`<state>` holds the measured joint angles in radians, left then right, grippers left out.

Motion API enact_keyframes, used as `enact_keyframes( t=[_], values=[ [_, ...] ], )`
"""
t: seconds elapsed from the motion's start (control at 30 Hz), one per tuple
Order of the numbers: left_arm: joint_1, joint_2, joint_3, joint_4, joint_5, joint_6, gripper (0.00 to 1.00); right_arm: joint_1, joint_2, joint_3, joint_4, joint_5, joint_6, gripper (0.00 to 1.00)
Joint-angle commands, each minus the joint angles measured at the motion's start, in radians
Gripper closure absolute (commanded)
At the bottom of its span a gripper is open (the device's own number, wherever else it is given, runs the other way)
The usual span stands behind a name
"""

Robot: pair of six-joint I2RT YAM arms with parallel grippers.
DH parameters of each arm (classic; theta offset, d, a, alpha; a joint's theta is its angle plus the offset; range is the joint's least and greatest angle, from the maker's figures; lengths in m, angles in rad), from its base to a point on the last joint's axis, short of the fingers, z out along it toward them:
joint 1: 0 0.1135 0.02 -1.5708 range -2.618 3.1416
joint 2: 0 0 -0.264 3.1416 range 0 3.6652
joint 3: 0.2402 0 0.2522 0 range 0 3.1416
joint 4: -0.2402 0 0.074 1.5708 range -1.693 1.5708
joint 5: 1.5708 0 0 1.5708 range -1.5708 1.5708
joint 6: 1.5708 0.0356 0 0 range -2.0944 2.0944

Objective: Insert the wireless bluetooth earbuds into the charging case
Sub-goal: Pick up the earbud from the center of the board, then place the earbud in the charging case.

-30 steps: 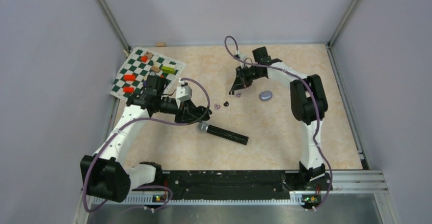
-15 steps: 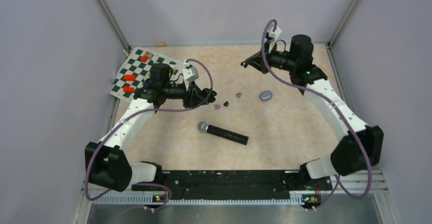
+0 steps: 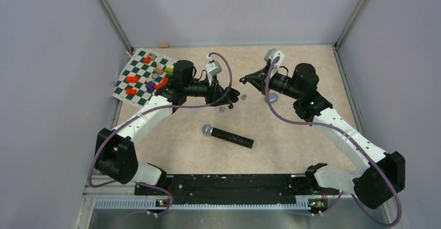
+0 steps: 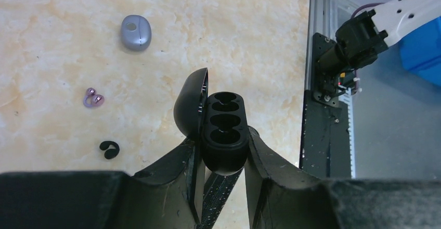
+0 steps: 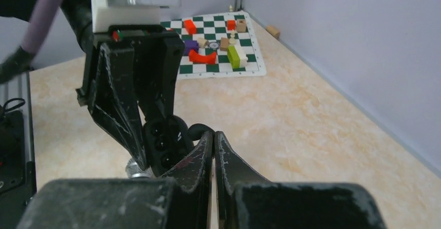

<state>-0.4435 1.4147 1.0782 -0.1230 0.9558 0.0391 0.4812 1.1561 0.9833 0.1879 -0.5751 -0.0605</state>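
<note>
My left gripper [image 4: 223,145] [image 3: 229,94] is shut on a black charging case [image 4: 224,130], held above the table with its lid swung open and its wells empty. Facing it is my right gripper [image 5: 213,133] [image 3: 243,79], shut with a small black earbud [image 5: 200,131] pinched at its tips, near the case [image 5: 164,140]. On the table lie two purple earbuds [image 4: 93,98] [image 3: 243,97] and another black earbud [image 4: 109,149]. A closed grey-blue case [image 4: 135,32] [image 3: 271,98] rests further off.
A black microphone [image 3: 229,136] with a silver head lies in front of the grippers. A green-and-white chessboard mat [image 3: 148,75] [image 5: 218,47] with coloured blocks sits at the back left. Grey walls close in the table on three sides.
The left arm has carried the open case rightward to the table's middle. The right arm lifted off the table, swung out to the right, then brought its shut tips towards the case.
</note>
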Motion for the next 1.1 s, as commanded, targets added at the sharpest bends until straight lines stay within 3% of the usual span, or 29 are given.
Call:
enact_keyframes(
  t=[0.0,0.2,1.07],
  values=[
    [0.002,-0.005,0.043,0.114,0.009,-0.138,1.00,0.012,-0.033,-0.015,0.062,0.063,-0.034,1.00],
    [0.000,-0.006,0.007,0.191,0.033,-0.184,1.00,0.036,-0.033,-0.030,0.069,0.038,-0.038,1.00],
    [-0.027,0.000,0.002,0.200,0.103,-0.196,1.00,0.131,0.015,-0.044,0.056,-0.012,-0.101,1.00]
  ],
)
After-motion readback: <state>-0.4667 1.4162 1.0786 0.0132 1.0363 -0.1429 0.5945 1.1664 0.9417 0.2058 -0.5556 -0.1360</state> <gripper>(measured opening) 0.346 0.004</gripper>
